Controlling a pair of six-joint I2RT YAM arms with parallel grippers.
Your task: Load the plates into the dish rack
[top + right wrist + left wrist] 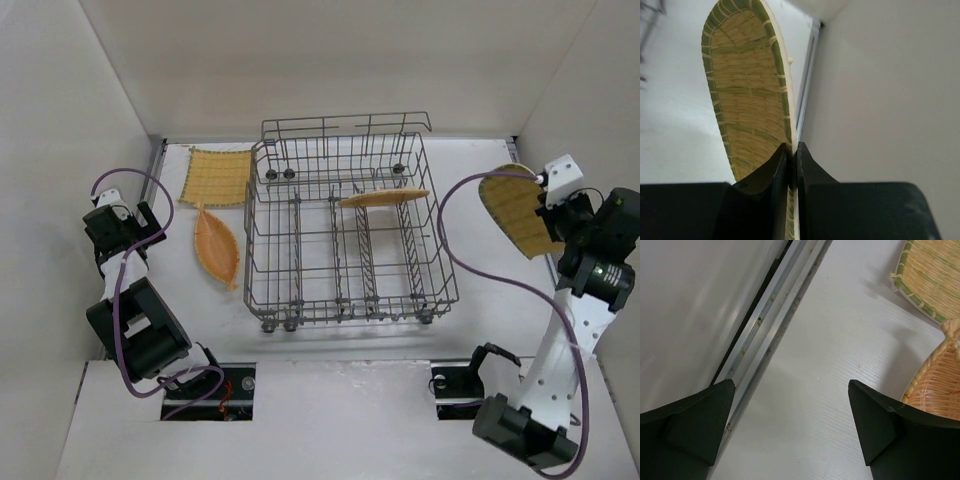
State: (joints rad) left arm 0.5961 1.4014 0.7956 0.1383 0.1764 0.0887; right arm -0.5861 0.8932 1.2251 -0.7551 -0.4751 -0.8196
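The grey wire dish rack (345,235) stands mid-table with one orange plate (384,197) on edge inside it. My right gripper (548,212) is shut on the rim of a yellow plate (518,210), held on edge in the air right of the rack; the wrist view shows its woven face (747,95) pinched between the fingertips (793,150). A yellow square plate (218,174) and an orange leaf-shaped plate (215,245) lie flat left of the rack. My left gripper (152,222) is open and empty over bare table (790,390), left of both; their edges show in the wrist view (930,275), (940,385).
White walls enclose the table on the left, back and right. A metal rail (775,325) runs along the foot of the left wall, close to my left gripper. The right wall (890,90) is close beside the held plate.
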